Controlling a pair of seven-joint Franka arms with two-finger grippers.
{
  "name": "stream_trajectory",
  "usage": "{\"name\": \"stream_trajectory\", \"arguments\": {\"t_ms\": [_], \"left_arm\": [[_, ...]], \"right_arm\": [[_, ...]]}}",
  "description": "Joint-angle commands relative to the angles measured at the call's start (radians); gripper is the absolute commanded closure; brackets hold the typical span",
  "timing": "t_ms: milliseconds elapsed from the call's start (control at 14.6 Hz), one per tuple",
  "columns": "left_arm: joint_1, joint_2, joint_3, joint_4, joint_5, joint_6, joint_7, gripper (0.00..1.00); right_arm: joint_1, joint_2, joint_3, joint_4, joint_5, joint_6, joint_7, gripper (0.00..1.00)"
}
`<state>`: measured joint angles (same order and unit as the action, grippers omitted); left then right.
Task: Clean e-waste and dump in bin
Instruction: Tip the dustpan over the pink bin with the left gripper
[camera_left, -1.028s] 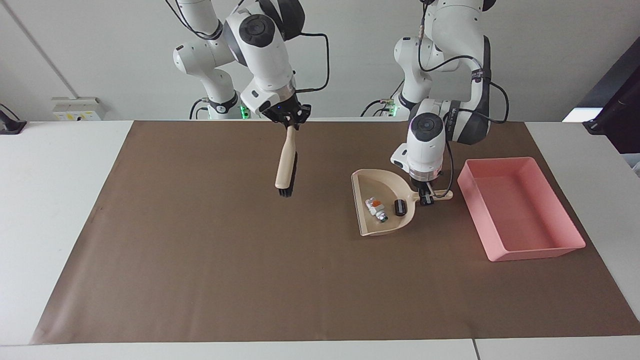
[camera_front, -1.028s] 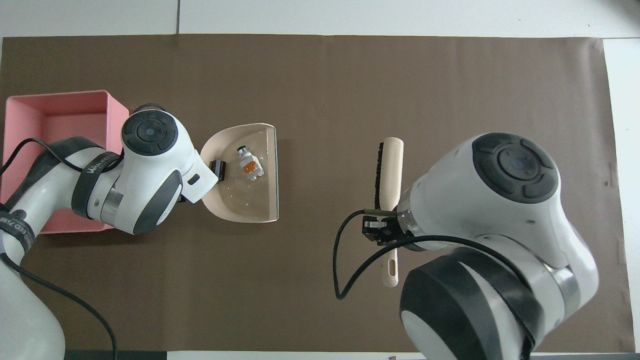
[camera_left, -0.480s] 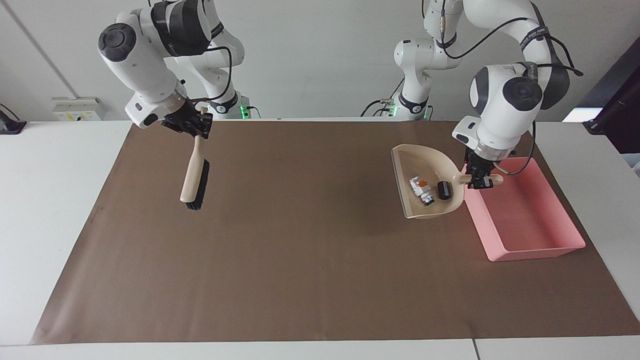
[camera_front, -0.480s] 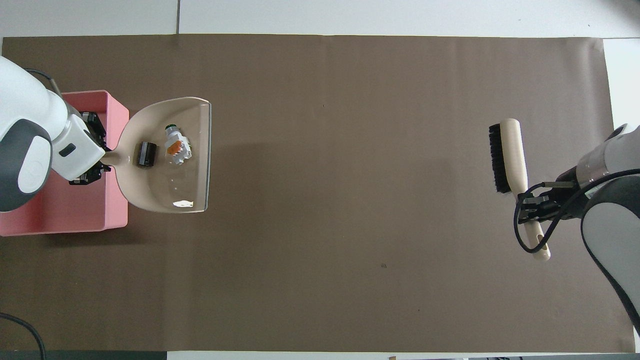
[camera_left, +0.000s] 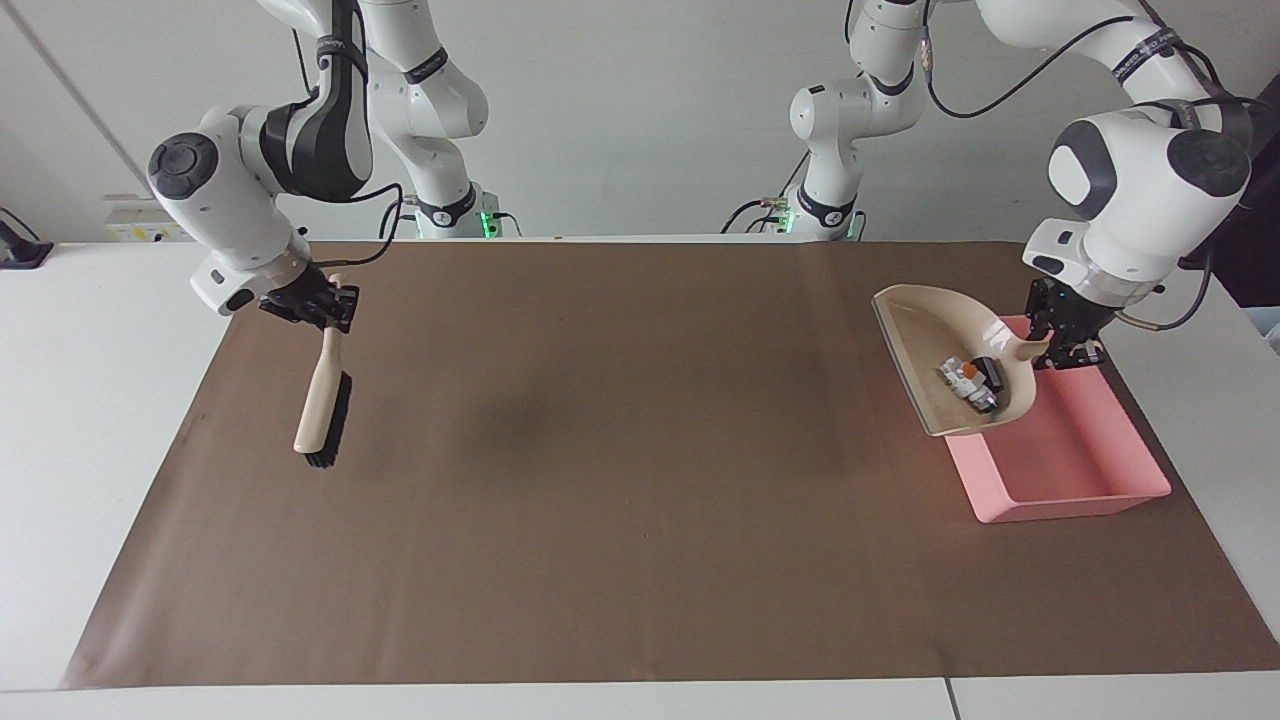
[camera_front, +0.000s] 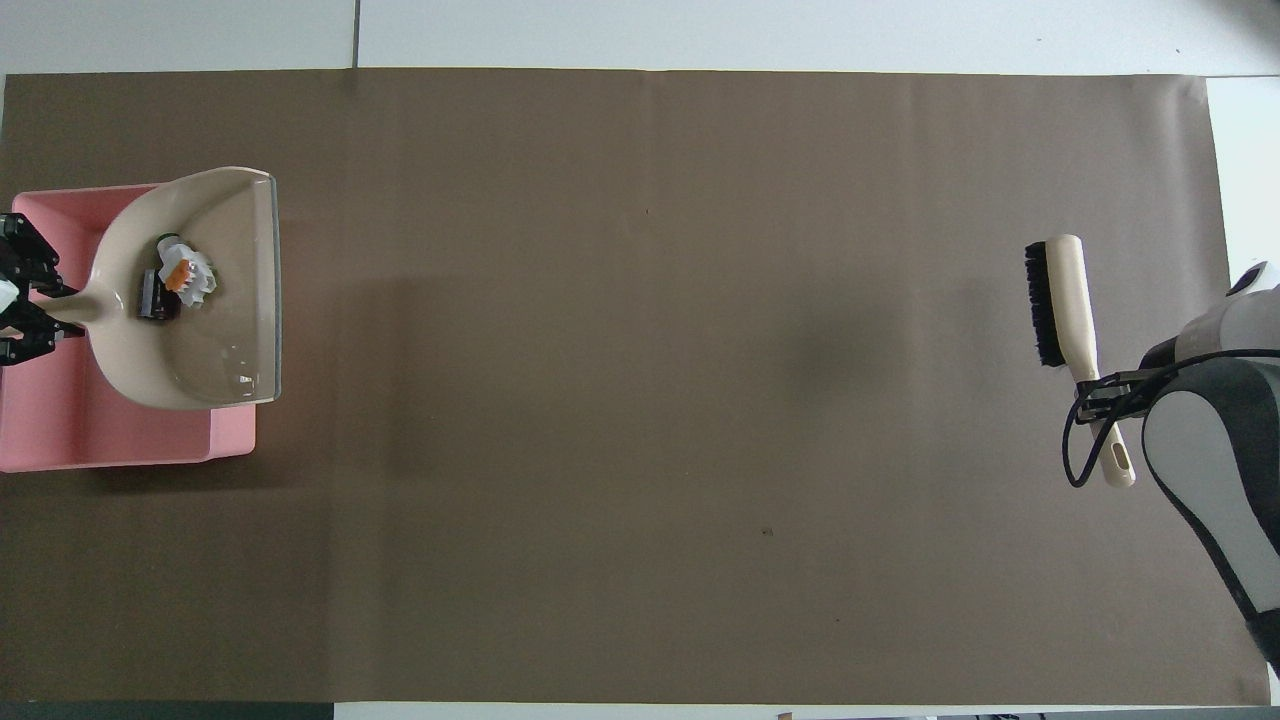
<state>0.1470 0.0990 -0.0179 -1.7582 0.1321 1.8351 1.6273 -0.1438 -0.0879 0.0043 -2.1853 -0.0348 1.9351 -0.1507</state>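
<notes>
The left tool (camera_left: 1066, 342) is clamped shut on the handle of the dustpan (camera_left: 925, 340), holding it in the air over the bin (camera_left: 1075, 470), which sits on the brown mat (camera_left: 600, 480) at the left arm's end of the tabletop. The e-waste (camera_left: 970, 380), a whitish piece and a black block, lies touching in the pan's lower part near the handle. The carry looks done; the dump is the step in hand. Next the pan probably needs tipping, lip down, until both pieces slide into the bin. The right tool (camera_left: 312, 302) is closed on the brush (camera_left: 322, 410), hanging low over the mat at the right arm's end, waiting.
</notes>
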Motion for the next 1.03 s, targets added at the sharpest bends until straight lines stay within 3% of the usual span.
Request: {"name": "stream_trajectory", "arguments": {"t_ms": [0,137,343,548,960], "left_arm": [[0.090,0.045,-0.007,0.085,-0.012,-0.005,0.054,0.98],[0.105,0.059,0.007,0.092,0.003,0.007,0.057,0.97],[0.118,0.065,0.023,0.100,0.176,0.093,0.040,0.97],[0.121,0.068,0.036,0.094,0.269,0.131,0.022,1.00],[0.083,0.061,0.035,-0.006,0.594,0.190,-0.237,1.00]], "right_arm": [[-0.034,-0.018,0.019,-0.118,-0.033,0.137,-0.046,1.00],[-0.036,-0.019,0.019,-0.163,-0.042,0.185,-0.073,1.00],[-0.049,-0.024,0.019,-0.174,-0.050,0.192,-0.101,1.00],[-0.049,-0.027,0.019,-0.185,-0.050,0.194,-0.037,1.00],[-0.049,-0.035,0.019,-0.220,-0.050,0.229,0.002,1.00]]}}
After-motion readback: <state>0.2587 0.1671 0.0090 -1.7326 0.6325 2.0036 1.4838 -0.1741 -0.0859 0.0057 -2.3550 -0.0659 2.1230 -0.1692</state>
